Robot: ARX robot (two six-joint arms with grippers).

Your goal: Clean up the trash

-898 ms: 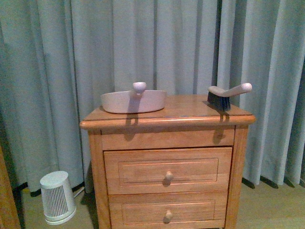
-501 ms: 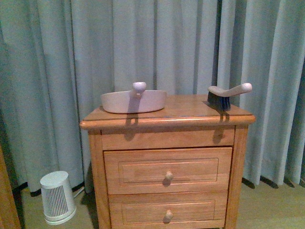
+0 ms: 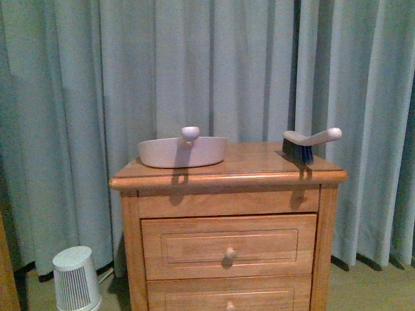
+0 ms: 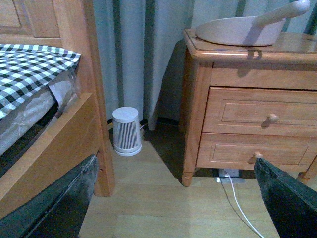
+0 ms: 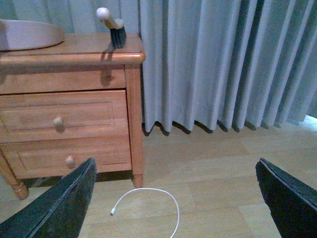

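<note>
No crumpled white paper ball shows in any view; the trash is out of view. A pale beige dustpan [image 3: 183, 150] lies on the left of the wooden nightstand's top [image 3: 227, 170], and a hand brush [image 3: 305, 144] lies on the right. Both also show in the wrist views: the dustpan [image 4: 237, 30] and the brush [image 5: 113, 25]. My left gripper [image 4: 176, 163] is open and empty, low above the floor in front of the nightstand's left side. My right gripper [image 5: 176, 163] is open and empty, low above the floor by its right side. Neither arm shows in the front view.
A small white ribbed appliance [image 3: 74, 282] stands on the floor left of the nightstand. A bed frame with a checked cover [image 4: 29, 64] is at the left. A white cable [image 5: 148, 203] lies on the wooden floor. Grey curtains [image 3: 227, 65] hang behind.
In the front view the nightstand, dustpan, brush and white appliance all sit lower in the picture than before. Nothing on the nightstand has moved.
</note>
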